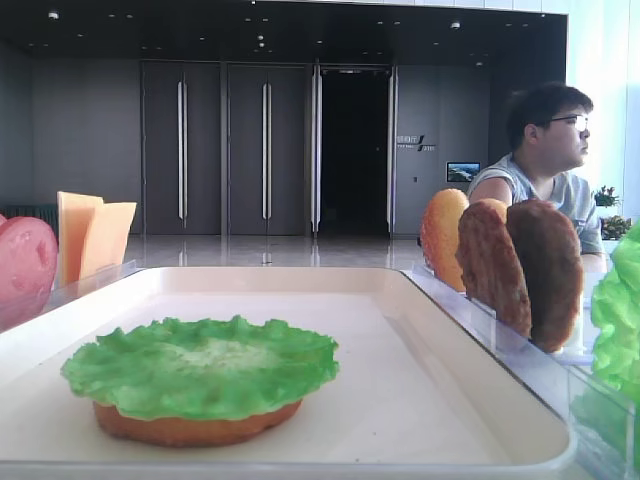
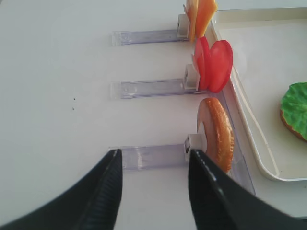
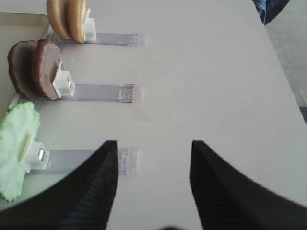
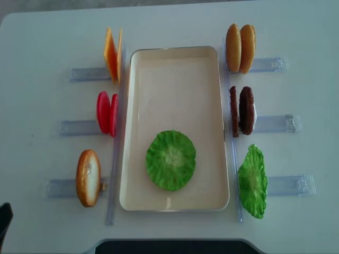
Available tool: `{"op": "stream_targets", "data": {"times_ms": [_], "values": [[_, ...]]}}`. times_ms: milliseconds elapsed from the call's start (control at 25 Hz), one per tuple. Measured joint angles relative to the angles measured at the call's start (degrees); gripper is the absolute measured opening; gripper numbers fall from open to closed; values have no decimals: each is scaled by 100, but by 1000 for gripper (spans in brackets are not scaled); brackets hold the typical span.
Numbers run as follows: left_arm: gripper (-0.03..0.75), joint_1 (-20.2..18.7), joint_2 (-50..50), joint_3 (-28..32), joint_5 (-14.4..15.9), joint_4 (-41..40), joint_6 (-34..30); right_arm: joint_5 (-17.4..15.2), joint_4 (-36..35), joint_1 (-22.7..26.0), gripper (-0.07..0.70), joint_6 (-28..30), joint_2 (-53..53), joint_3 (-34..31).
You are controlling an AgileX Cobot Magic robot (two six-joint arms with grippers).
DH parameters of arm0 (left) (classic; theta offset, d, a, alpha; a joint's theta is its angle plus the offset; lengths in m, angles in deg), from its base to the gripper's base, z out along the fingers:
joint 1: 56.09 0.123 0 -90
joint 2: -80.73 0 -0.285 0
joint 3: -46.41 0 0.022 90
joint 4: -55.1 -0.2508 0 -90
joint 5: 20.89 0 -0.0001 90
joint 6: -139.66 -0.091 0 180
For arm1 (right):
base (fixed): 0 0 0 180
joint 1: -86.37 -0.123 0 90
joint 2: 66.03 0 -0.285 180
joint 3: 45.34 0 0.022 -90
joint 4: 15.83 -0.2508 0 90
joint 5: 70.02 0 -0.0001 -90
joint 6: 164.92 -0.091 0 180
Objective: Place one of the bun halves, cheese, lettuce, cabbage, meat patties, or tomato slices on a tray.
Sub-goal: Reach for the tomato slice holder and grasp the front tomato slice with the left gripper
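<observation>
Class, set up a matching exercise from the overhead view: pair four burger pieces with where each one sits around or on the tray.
Things:
1. lettuce leaf on bun half
2. cheese slices
3. meat patties
4. tomato slices

Places:
A. middle rack, left of the tray
B. on the tray
C. far rack, left of the tray
D. middle rack, right of the tray

Pairs: 1-B, 2-C, 3-D, 4-A

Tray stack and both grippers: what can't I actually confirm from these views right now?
- Bun half under the lettuce: the leaf hides it in the overhead view; only its edge shows in the low view.
- Left gripper and right gripper: fingers open, nothing between them, but bodies are cut off by the bottom edge.
- Spare lettuce leaf: cropped by the low view's right edge.
- Tomato slices: cropped at its left edge.
</observation>
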Motion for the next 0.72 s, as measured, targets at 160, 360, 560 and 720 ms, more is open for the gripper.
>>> {"op": "stream_targets", "data": {"times_ms": [160,360,560,720], "values": [[345,0,0,0,0,0,0,0,-1,82,335,0,0,0],[345,0,0,0,0,0,0,0,-6,82,335,0,0,0],[345,0,0,0,0,0,0,0,-6,82,335,0,0,0],[345,0,0,0,0,-21,42,0,-6,82,335,0,0,0]]}}
